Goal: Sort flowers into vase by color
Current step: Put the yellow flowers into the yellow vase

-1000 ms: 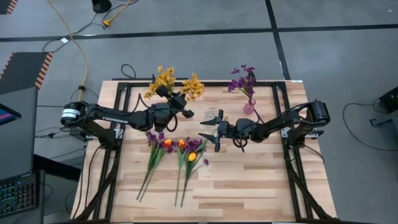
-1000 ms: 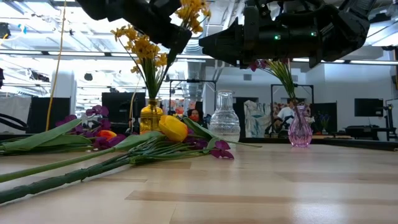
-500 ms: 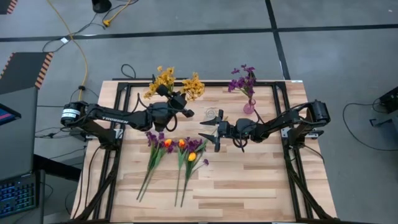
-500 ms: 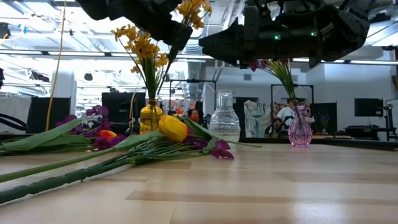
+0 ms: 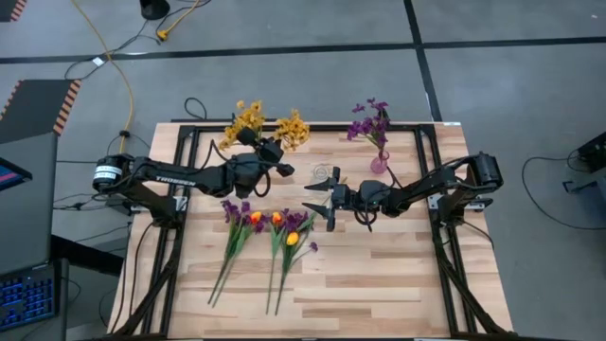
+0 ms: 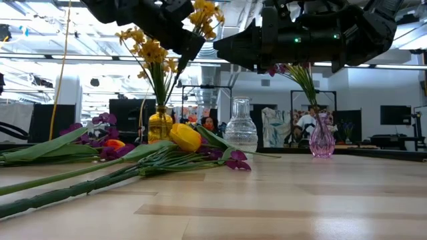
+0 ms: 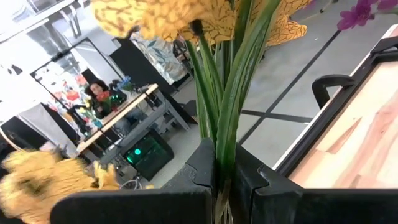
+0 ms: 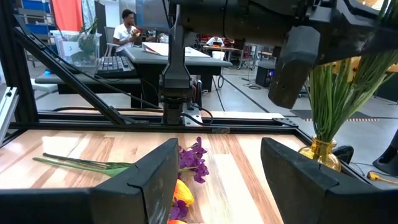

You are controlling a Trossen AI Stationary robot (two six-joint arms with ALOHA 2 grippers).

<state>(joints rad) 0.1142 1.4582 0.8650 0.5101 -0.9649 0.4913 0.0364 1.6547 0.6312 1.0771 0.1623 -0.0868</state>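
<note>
Yellow fluffy flowers (image 5: 293, 130) ride in the left gripper (image 5: 275, 153), clamped tight on their green stems; left wrist view shows the stems (image 7: 225, 106) pinched between its dark fingers (image 7: 200, 165), blooms cut off at frame edge. Held bunch sits above the amber vase (image 6: 160, 125), which already carries another yellow cluster (image 5: 244, 121). Amber vase body hidden under arm from above.

Right gripper (image 5: 318, 202) hangs over mid-surface, jaws spread wide, nothing between them. Just beside it, clear glass vase (image 6: 241, 132), ribbed, bulbous, hard to make out from above.

Pink glass vase (image 6: 321, 139) near the far edge holds purple blooms (image 5: 370, 120).

Loose flowers (image 5: 270, 232) lie flat on the pale wood-plank surface (image 5: 379, 275): purple sprigs mixed with orange-yellow tulip buds, long stems trailing toward the near edge.
</note>
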